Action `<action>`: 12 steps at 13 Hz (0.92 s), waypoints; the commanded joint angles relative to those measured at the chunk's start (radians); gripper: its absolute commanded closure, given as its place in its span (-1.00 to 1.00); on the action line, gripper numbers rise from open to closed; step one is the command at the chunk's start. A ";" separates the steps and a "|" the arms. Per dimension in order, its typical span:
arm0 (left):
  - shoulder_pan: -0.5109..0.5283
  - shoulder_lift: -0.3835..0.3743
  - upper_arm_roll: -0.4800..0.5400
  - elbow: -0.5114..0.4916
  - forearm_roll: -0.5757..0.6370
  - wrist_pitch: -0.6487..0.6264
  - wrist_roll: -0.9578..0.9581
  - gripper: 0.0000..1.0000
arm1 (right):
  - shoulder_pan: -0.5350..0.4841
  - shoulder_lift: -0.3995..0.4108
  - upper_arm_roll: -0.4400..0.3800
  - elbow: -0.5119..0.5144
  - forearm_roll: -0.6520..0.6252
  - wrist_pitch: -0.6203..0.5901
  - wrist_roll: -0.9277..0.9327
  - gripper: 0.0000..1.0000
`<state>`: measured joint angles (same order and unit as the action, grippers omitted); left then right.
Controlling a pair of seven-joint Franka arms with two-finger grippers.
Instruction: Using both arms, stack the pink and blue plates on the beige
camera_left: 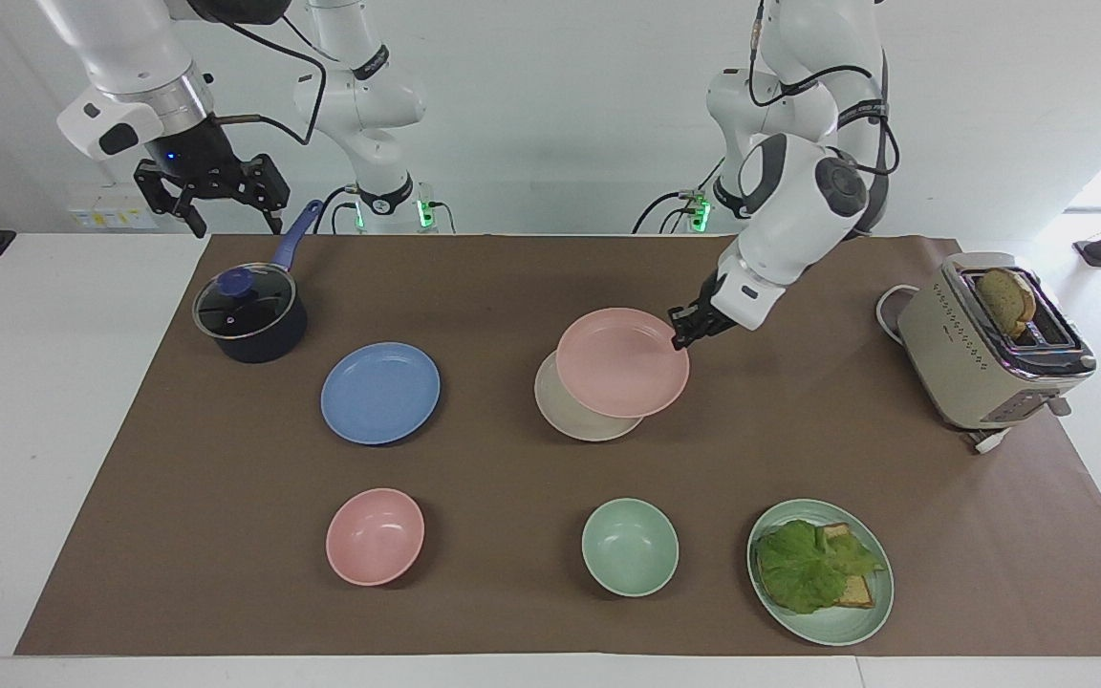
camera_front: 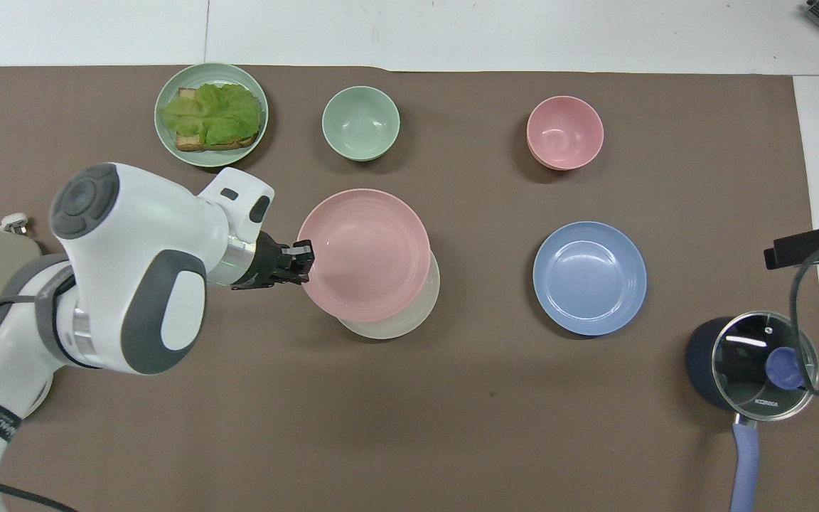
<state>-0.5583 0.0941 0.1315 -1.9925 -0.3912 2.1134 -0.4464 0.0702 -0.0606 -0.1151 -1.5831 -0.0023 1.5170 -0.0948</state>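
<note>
Pink plate pinched by rim in left gripper, fingers clamped tight, carried over beige plate, overlapping most of it, offset toward left arm's end. Judgement: centre over beige plate, level rim, lower before release to avoid clatter or slide. Blue plate lies beside beige plate, untouched. Right gripper waits above saucepan, fingers spread wide, empty.

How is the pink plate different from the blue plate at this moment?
The pink plate is held at its rim by the left gripper above the beige plate, covering most of it; the blue plate lies alone on the brown mat, touched by nothing. The pink plate is pale pink, the blue plate periwinkle. Both are flat, round and about the same size.
</note>
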 commanded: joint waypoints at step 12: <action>-0.087 0.061 0.017 -0.135 -0.031 0.204 -0.008 1.00 | -0.013 -0.041 0.000 -0.077 0.002 0.046 -0.003 -1.00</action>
<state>-0.6212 0.1608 0.1320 -2.1113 -0.3980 2.2878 -0.4592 0.0674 -0.0734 -0.1180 -1.6197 -0.0023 1.5383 -0.0952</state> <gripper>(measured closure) 0.956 0.000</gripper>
